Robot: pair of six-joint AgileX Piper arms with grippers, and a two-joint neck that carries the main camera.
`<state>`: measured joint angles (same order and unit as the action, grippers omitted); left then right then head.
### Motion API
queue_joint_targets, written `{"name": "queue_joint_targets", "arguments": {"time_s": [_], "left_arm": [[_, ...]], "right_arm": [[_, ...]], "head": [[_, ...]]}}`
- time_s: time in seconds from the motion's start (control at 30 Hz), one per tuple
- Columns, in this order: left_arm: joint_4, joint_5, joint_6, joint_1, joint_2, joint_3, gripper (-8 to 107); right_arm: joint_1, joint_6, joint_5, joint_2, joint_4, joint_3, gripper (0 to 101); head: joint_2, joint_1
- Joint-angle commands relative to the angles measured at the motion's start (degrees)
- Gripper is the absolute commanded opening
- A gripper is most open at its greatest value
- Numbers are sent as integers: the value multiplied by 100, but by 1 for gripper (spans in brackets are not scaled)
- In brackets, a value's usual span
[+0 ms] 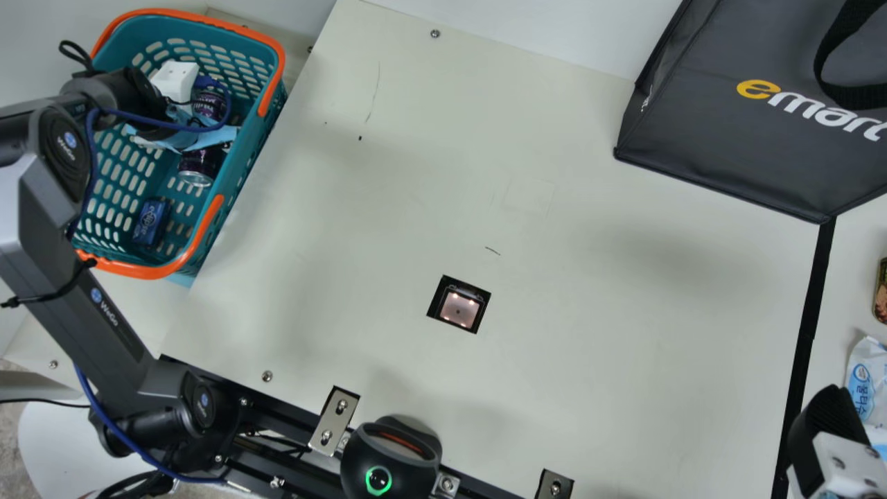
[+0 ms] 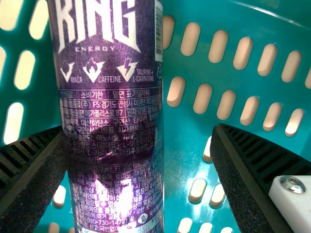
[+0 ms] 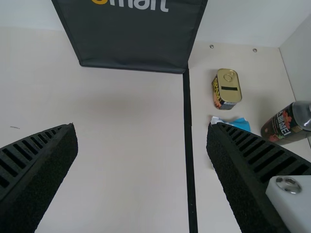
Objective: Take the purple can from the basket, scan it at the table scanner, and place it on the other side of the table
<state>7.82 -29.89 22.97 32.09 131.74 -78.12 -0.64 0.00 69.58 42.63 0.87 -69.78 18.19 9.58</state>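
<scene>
Beside the cream table (image 1: 388, 208), far left, the basket (image 1: 194, 15) is holding the purple can (image 2: 112, 145); the left end effector (image 2: 138, 130) is hovering open above, the can's length running across its closing line.

The left arm (image 1: 104, 312) slants up beside the basket (image 1: 187, 15), bends sharply at its elbow (image 1: 62, 149), and passes over the basket's rim. Its wrist (image 1: 114, 93) lies above the basket, and the left gripper (image 1: 174, 82) points down into it, jaws spread wide apart. A blue cable (image 1: 166, 125) loops off the wrist. The right gripper (image 1: 831, 426) hangs well apart from the basket, jaws also parted, with nothing between them.
</scene>
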Motion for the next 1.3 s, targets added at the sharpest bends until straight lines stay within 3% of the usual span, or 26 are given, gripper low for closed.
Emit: {"name": "queue_joint_targets", "arguments": {"time_s": [0.0,0.43,0.93,1.27], "left_arm": [[-92,-262,-159,-26,61,-146,90],[-52,-685,-283,-27,287,-414,90],[171,-225,-83,67,-108,126,-8],[537,256,125,211,-1169,1041,-8]], "right_arm": [[0,0,0,0,0,0,95],[0,0,0,0,0,0,95],[0,0,1,0,0,0,95],[0,0,1,0,0,0,95]], "head": [[23,-166],[23,-166],[23,-166],[23,-166]]}}
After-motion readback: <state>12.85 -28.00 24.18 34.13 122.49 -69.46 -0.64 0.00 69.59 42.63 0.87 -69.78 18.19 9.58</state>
